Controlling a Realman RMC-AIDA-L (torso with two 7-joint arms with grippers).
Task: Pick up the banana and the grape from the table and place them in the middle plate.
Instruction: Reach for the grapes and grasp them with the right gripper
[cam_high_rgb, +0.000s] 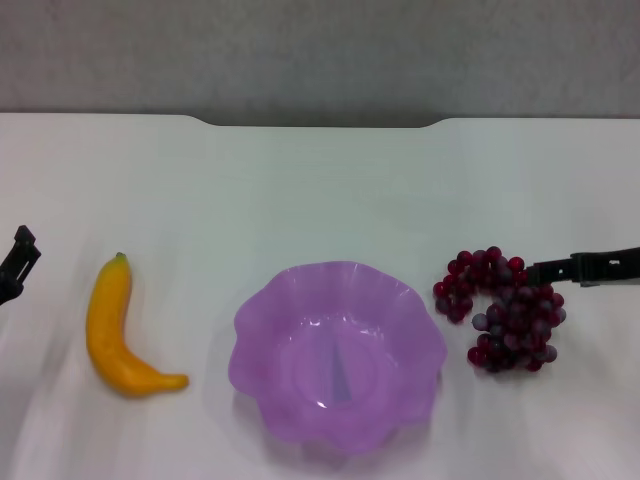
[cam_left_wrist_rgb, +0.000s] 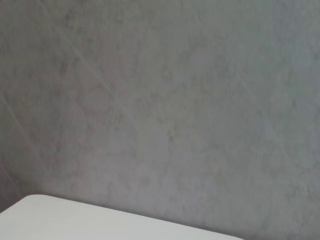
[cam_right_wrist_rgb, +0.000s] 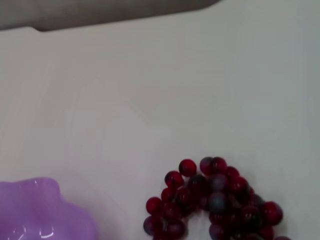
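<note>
Right gripper (cam_high_rgb: 540, 270) reaching in from right edge, tip just beside grape bunch (cam_high_rgb: 505, 310); opening cannot be told, nothing held. Left gripper (cam_high_rgb: 18, 262) idling at left edge, near banana (cam_high_rgb: 115, 330); opening likewise unclear. Both fruits lying on white surface (cam_high_rgb: 320, 190), flanking empty purple plate (cam_high_rgb: 338, 355). Step judged: approaching grapes; next move needing descent over bunch.
</note>
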